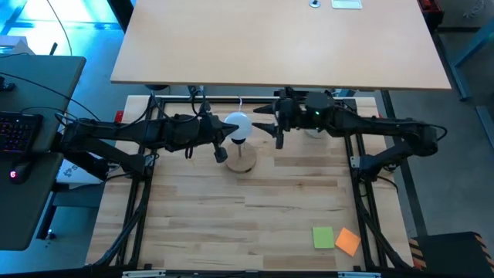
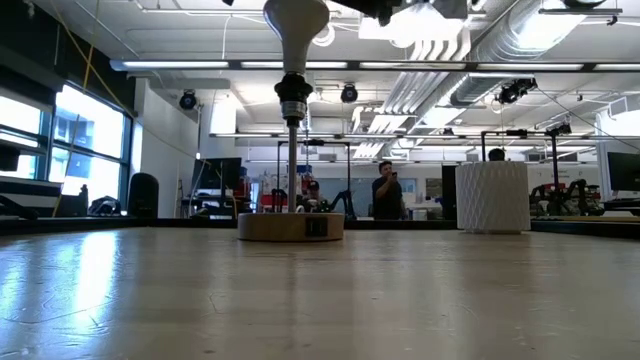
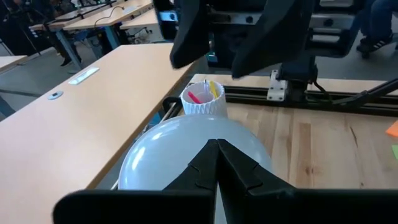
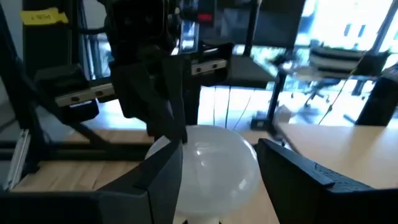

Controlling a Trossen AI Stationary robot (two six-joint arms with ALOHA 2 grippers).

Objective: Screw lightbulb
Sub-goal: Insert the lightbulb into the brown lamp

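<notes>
Near the top middle of the high view, the small white frosted lightbulb (image 1: 237,123) sits above the round wooden stand with a black post (image 1: 241,160). In the low view the bulb (image 2: 296,25) is at the top of the frame, a little left of the middle. Its narrow grey end points down into the black post, and the round wooden base (image 2: 291,226) rests on the pale wooden table (image 2: 320,300).

The left gripper (image 1: 219,137) comes in from the left side of the high view and ends right beside the bulb. In the left wrist view its two dark fingers (image 3: 245,171) are pressed tight together with nothing between them, and they lie against the round white bulb (image 3: 168,149).

The right gripper (image 1: 272,122) comes in from the right side of the high view and stops just right of the bulb. In the right wrist view its dark fingers (image 4: 163,177) stand wide apart, one on each side of the white bulb (image 4: 217,158). I cannot tell if they touch it.

A white ribbed cup with pink and yellow things inside (image 3: 203,99) stands near the far edge of the table, past the bulb in the left wrist view. A green square paper (image 1: 323,237) and an orange square paper (image 1: 348,241) lie at the lower right of the high view. A person (image 2: 384,190) stands far back in the room in the low view.
</notes>
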